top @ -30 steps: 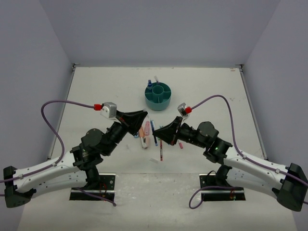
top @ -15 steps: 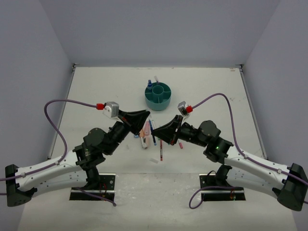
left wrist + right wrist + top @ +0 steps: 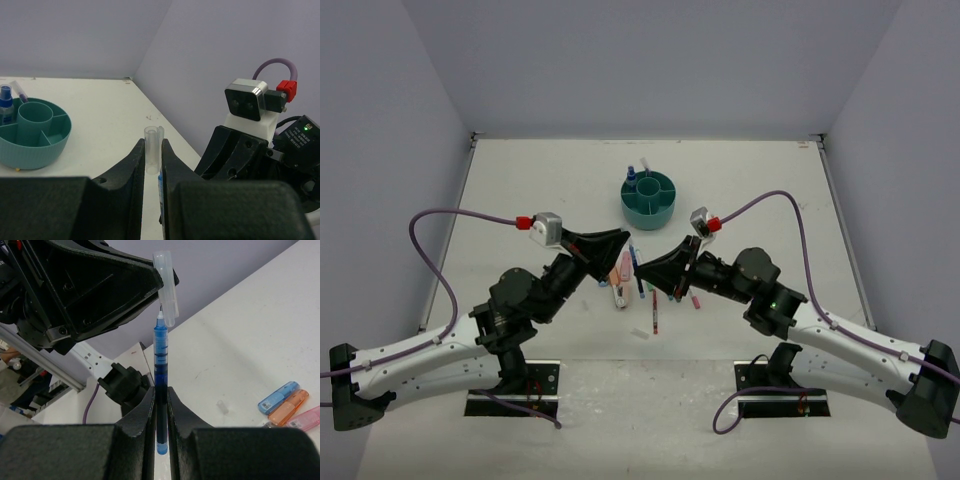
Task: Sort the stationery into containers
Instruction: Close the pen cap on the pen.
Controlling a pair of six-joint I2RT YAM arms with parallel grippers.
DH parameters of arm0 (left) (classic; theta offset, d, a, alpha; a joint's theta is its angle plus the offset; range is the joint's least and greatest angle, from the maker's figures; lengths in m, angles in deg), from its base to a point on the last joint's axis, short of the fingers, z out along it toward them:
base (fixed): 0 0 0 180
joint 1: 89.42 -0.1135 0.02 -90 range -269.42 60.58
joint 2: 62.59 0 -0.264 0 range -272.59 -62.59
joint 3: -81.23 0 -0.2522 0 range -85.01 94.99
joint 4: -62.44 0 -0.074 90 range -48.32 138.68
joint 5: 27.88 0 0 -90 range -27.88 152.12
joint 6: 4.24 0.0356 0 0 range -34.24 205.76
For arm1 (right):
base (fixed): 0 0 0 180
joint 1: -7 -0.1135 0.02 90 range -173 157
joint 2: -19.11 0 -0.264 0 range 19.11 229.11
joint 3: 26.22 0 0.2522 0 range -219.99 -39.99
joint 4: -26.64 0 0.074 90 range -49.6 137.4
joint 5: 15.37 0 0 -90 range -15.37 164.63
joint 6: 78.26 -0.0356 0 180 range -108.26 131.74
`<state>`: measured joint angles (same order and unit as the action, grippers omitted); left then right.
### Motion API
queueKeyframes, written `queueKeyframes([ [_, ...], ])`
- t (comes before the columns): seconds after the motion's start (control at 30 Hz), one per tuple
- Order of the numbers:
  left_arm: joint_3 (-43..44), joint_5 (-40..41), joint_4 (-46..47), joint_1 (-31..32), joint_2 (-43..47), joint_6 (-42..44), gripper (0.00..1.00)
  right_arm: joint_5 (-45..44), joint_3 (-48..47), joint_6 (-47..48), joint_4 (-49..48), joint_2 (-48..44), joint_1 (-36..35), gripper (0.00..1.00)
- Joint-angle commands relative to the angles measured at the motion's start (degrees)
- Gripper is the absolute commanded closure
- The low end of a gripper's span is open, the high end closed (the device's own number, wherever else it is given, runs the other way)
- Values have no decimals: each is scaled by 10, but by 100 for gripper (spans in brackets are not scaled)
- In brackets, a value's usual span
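Left tool (image 3: 152, 156): clenched on a clear cap (image 3: 152, 145), which stands upright between the fingers with only a short part of its length showing above them.

Right tool (image 3: 160, 402): clenched on a blue pen (image 3: 160, 352). The pen is uncapped and its nib points up at the cap's open end. Nib and cap mouth are just beside each other, slightly out of line. Cannot tell if they touch. The cap is not seated.

The 2 tools meet nose to nose in the air over the middle of the tabletop (image 3: 520, 180), above the loose pile.

Below them, 3 stubby markers (image 3: 289, 407) in blue, orange and pink lie side by side, with thin loose pens (image 3: 654, 318) near them.

Teal organiser (image 3: 650, 208): well beyond the tools on the far side. 2 items stand in a rear compartment; the central cup looks unfilled.

Step in hand, as judged: recapping the blue pen before it is sorted. Most of the stationery is not yet in the organiser, so the task looks early.

The next move calls for a small sideways correction to bring nib and cap mouth onto 1 axis, then a straight push together. A skewed push risks the cap slipping in the fingers.
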<state>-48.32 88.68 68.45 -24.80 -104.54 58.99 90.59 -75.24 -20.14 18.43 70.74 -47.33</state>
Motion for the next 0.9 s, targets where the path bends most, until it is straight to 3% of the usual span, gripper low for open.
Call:
queueKeyframes([
  [0.0, 0, 1, 36, 0, 4, -7, 100, -9, -29, 18, 6, -8, -2, 100],
  [0.87, 2, -3, 50, 0, 6, -4, 100, 9, -52, 26, 39, -6, -3, 100],
])
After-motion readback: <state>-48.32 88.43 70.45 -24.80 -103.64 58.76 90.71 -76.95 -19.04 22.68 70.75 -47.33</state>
